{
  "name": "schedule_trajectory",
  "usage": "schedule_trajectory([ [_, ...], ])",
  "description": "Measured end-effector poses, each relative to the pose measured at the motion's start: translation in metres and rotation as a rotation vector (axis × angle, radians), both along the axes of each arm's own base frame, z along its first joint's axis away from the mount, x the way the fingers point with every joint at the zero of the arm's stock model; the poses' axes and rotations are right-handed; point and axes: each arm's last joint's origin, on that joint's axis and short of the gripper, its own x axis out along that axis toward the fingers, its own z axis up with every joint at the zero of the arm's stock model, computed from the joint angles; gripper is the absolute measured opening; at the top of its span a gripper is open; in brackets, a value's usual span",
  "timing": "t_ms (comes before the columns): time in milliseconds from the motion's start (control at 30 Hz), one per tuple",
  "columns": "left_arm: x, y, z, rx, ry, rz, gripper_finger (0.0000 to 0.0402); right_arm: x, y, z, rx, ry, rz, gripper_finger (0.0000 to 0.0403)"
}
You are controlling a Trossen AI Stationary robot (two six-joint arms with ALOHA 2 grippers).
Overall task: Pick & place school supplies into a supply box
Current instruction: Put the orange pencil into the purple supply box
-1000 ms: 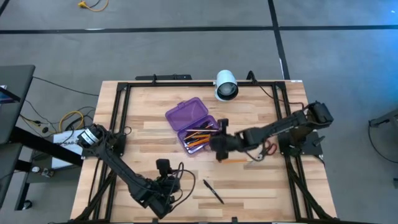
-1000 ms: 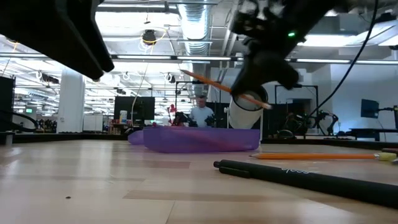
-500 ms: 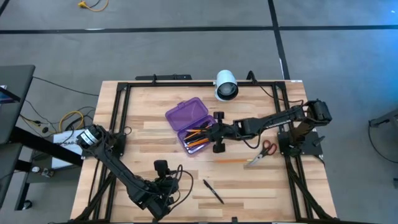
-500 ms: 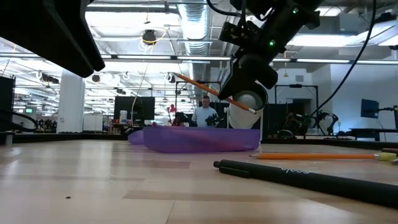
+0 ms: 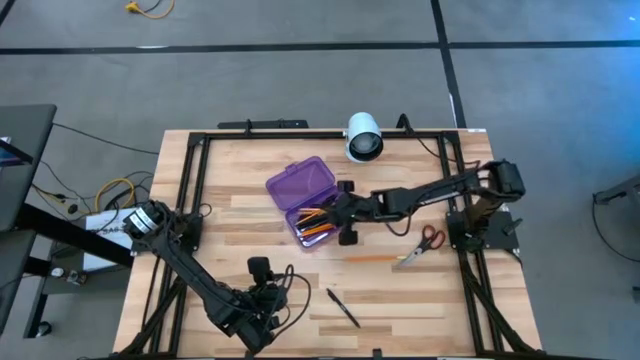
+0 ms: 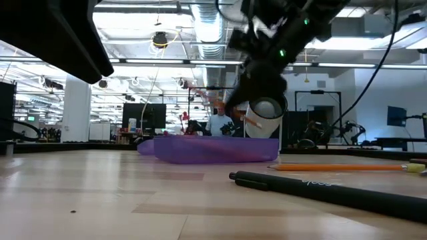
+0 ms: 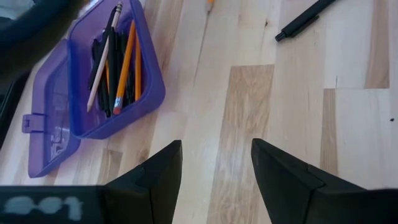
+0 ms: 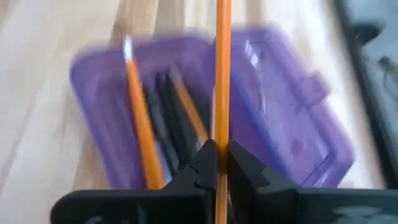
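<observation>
Right hand (image 8: 217, 163) pinching pencil (image 8: 222, 68), lengthwise over open supply box (image 8: 292, 130)

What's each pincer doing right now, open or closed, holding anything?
Left pincer: open, empty.
Right pincer: closed on an orange pencil, over the purple pencil case.

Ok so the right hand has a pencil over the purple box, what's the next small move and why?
Probably lower a little, then open. The right hand is shut on an orange pencil directly above the open purple box, where other pencils and pens already lie. Releasing lower should keep it from bouncing out.
</observation>
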Motion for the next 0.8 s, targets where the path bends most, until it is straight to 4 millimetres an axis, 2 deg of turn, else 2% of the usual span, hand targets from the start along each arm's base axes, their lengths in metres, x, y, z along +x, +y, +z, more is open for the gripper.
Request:
schedule_trajectory([
  [233,-0.003,0.0,0.0,0.011,0.016,-0.001,0.0185,0.006,-0.001,-0.035,-0.09,0.111,-0.042,0.0007],
  [500,-0.002,0.001,0.0,0.026,0.017,-0.005,0.0185,0.005,-0.001,-0.038,-0.108,0.135,-0.05,0.0017],
  [800,-0.002,0.001,0.0,0.032,0.009,-0.003,0.0185,0.005,-0.001,-0.038,-0.098,0.131,-0.061,0.0073],
])
